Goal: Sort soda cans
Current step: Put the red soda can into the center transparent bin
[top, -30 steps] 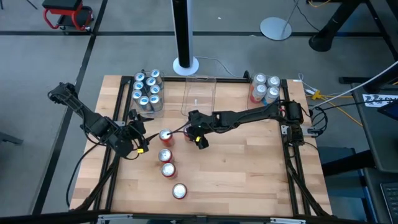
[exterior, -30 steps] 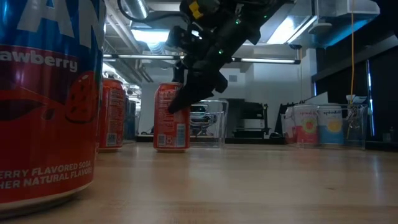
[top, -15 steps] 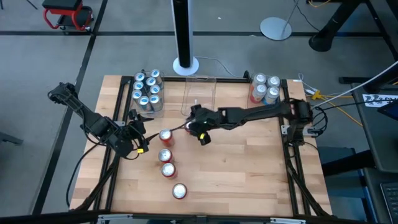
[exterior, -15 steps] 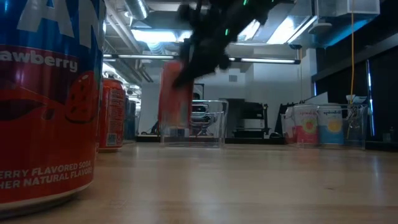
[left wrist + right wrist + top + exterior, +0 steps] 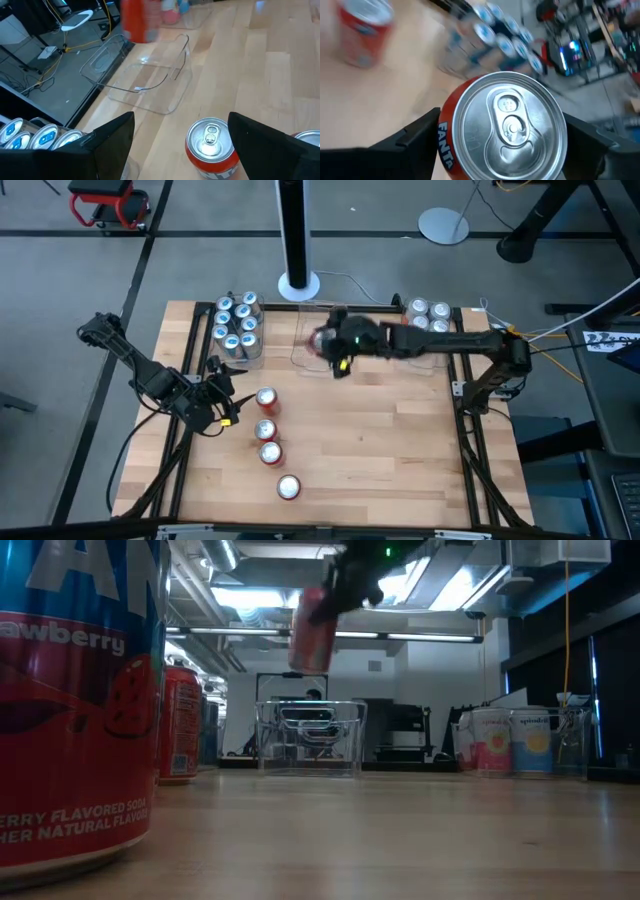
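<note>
My right gripper (image 5: 327, 346) is shut on a red soda can (image 5: 313, 628) high above an empty clear bin (image 5: 308, 738) at the table's far middle. Several more red cans stand upright in a row on the wood (image 5: 265, 430). My left gripper (image 5: 226, 392) waits open just left of that row. Its fingers stand apart on either side of the nearest red can (image 5: 212, 147) and short of it, touching nothing. Blue-topped cans (image 5: 235, 328) fill a bin at the far left. My right gripper pinches the red can's side wall just under the silver top (image 5: 451, 150) between its two fingers (image 5: 415, 137), one on each side. The fingers come slanting down from the table's right side. The can hangs roughly upright, top up, lifted clear over the clear bin.
A bin with pale and pink cans (image 5: 427, 320) stands at the far right corner. A black pole on a white round base (image 5: 298, 280) rises behind the table's far edge. Bare wood (image 5: 400, 440) spreads over the near right half.
My right gripper has lifted the red can off the table beside the row of red cans. It has carried the can up and toward the far edge, to a place over the clear bin. The can has stayed about upright.
</note>
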`<action>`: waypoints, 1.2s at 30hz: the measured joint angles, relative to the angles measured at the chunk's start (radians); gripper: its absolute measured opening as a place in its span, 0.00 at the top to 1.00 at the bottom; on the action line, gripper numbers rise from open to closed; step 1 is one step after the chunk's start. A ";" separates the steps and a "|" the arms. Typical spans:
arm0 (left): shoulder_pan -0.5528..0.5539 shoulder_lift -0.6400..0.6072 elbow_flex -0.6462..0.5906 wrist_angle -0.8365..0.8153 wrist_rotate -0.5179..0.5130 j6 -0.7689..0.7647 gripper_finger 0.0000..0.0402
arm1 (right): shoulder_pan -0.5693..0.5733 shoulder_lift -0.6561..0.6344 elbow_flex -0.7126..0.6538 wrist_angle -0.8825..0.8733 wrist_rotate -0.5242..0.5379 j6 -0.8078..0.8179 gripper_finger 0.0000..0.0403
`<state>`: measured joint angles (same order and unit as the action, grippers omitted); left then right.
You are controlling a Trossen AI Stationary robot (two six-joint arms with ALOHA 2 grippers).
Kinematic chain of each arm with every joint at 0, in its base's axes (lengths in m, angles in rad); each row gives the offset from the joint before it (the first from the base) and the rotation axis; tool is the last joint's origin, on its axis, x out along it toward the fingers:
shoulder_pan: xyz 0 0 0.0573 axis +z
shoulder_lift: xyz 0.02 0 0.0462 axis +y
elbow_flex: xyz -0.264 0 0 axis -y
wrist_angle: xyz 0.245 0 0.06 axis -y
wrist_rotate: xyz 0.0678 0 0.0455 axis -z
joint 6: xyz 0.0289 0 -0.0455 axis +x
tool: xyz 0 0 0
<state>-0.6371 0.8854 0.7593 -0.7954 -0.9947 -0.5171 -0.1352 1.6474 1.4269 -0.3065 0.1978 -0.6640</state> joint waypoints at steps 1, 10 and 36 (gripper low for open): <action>0.000 0.000 0.000 -0.001 0.000 0.000 0.23 | -0.029 0.000 0.000 0.000 -0.017 0.000 0.23; 0.000 0.000 0.000 -0.003 0.000 -0.001 0.23 | -0.257 0.068 0.000 -0.032 -0.093 0.021 0.23; 0.000 0.000 0.000 -0.003 0.000 -0.005 0.23 | -0.391 0.315 0.000 0.091 -0.138 0.058 0.24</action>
<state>-0.6370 0.8856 0.7593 -0.7985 -0.9947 -0.5218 -0.5262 1.9621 1.4273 -0.2157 0.0601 -0.6064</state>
